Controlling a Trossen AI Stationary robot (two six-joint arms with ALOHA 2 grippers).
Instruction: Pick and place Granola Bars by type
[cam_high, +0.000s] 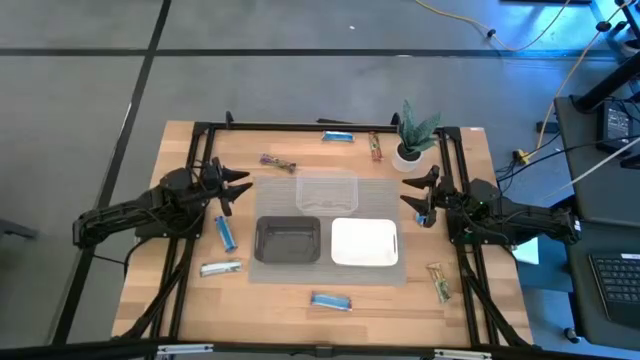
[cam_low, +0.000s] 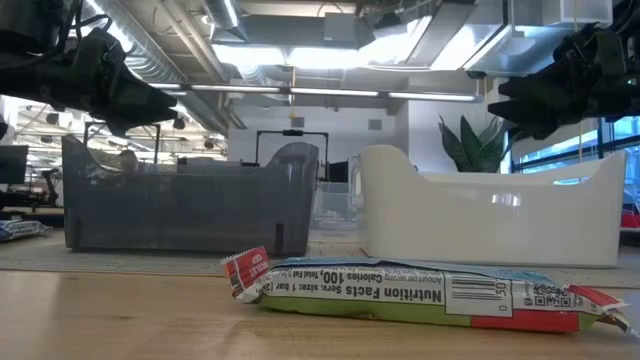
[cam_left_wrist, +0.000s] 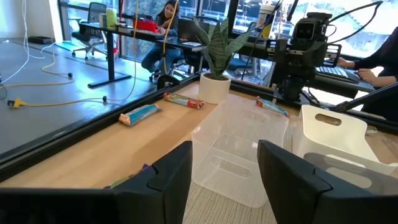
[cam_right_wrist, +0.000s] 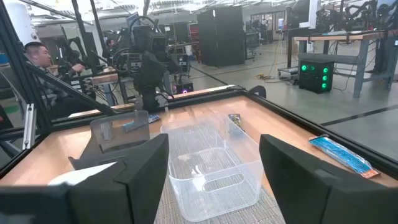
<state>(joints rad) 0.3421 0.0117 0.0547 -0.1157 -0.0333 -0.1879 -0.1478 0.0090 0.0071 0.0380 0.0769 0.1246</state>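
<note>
Several granola bars lie flat on the wooden table around three trays. By the far edge are a blue bar (cam_high: 337, 137), an orange-brown bar (cam_high: 375, 146) and a purplish bar (cam_high: 277, 163). On the left are a blue bar (cam_high: 226, 233) and a silvery bar (cam_high: 221, 268). A blue bar (cam_high: 331, 301) and a green bar (cam_high: 439, 282) lie near the front. Another blue bar (cam_high: 424, 212) sits under the right arm. My left gripper (cam_high: 235, 187) hovers open, left of the clear tray (cam_high: 327, 190). My right gripper (cam_high: 418, 190) hovers open on its right. Both hold nothing.
The black tray (cam_high: 288, 240) and white tray (cam_high: 364, 242) stand side by side on a grey mat, nearer than the clear tray. A potted plant (cam_high: 412, 140) stands at the far right corner. A black frame (cam_high: 300, 126) borders the table. People sit at desks beyond.
</note>
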